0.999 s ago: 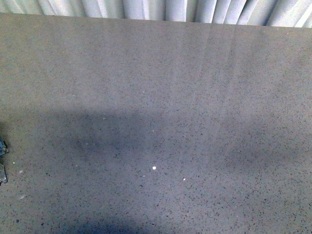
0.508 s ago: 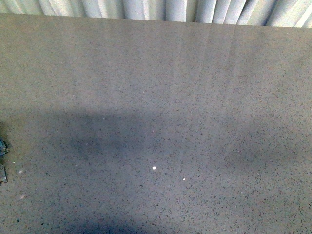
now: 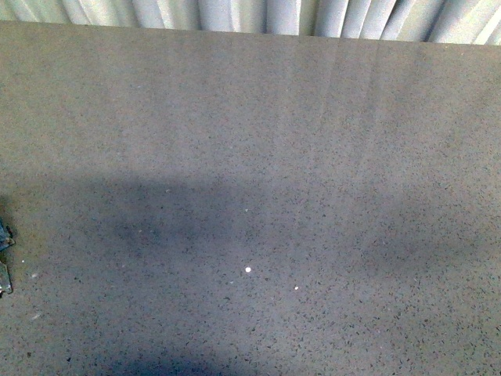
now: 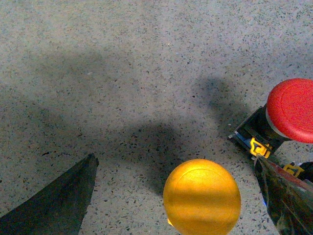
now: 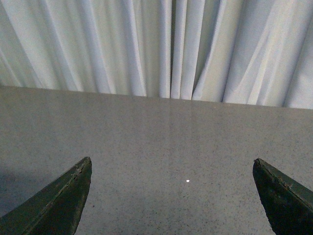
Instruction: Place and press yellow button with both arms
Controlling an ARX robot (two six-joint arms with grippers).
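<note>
Over the speckled grey counter [image 4: 146, 58], the left claw [image 4: 174, 159] is pointed steeply downward and is spread wide, with nothing gripped. Between its two dark fingers [image 4: 58, 200] the yellow button [image 4: 201, 196] is seen from above. Its domed cap lies nearer the second finger than the first, and no contact with either is shown. A red button [image 4: 291, 110] on a dark base with small yellow tabs is stood just beside that second finger, whose tip overlaps the base in this view. The right claw [image 5: 171, 164] is held low and nearly level, aimed across the counter towards a white curtain [image 5: 161, 44] — its fingers are likewise parted wide and nothing is held, a white speck [image 5: 188, 181] being seen on the counter between them.
</note>
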